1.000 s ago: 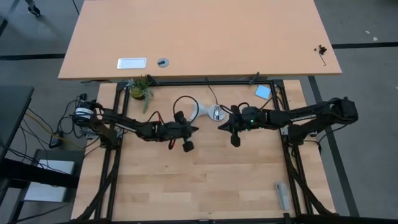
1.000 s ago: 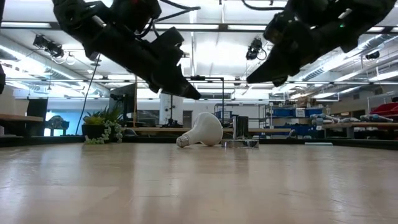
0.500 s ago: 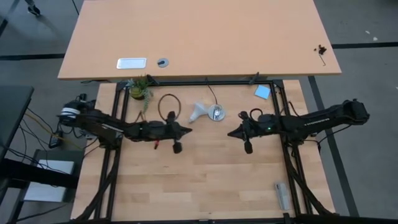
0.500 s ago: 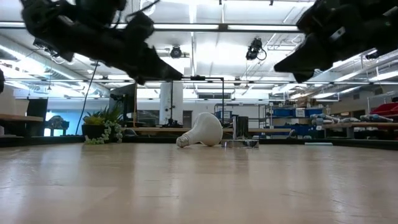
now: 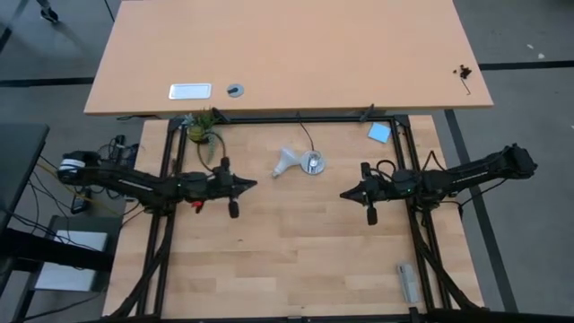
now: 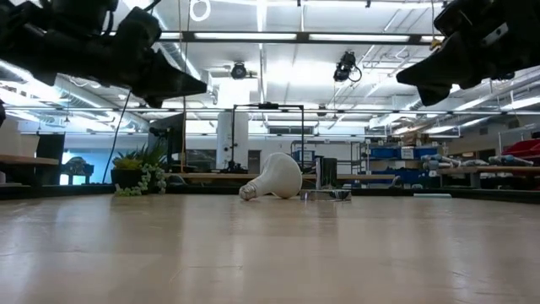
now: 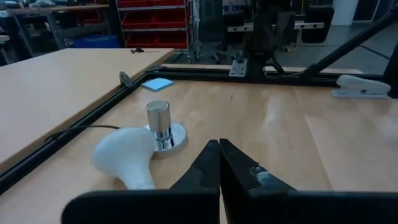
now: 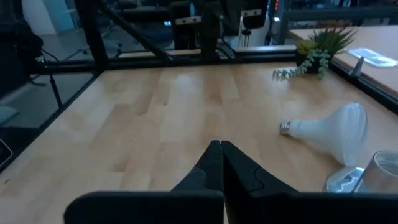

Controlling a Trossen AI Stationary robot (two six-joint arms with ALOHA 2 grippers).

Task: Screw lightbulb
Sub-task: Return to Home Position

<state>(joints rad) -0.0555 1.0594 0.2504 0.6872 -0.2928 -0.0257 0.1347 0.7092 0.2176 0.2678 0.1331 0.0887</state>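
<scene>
Lightbulb [image 5: 286,162]: on its side at the far middle of the surface [image 5: 296,260], gripped by nothing. White globe turned toward the far right, silvery screw base pointing near and left. Just right of the globe, a round silver socket [image 5: 312,164] with a thin black cord [image 5: 305,139] leading off toward the far edge. Contact between globe and socket not clear from any view.

Left hand [image 5: 253,185]: over the left half of the surface, left of the lightbulb and a little nearer, well apart from it. Fingers pressed together tip to tip, holding nothing. Raised clear of the wood, as seen from the low view.

Right hand [image 5: 343,194]: over the right half, right of the socket and a little nearer, apart from both socket and lightbulb. Fingers likewise closed to a point and empty, also lifted above the surface.

In the far left corner, a small potted plant [image 5: 203,127]. In the far right corner, a blue square of paper [image 5: 379,133]. By the near right edge, a pale stapler [image 5: 407,281]. Beyond the far edge, a larger tan desk [image 5: 287,54].
</scene>
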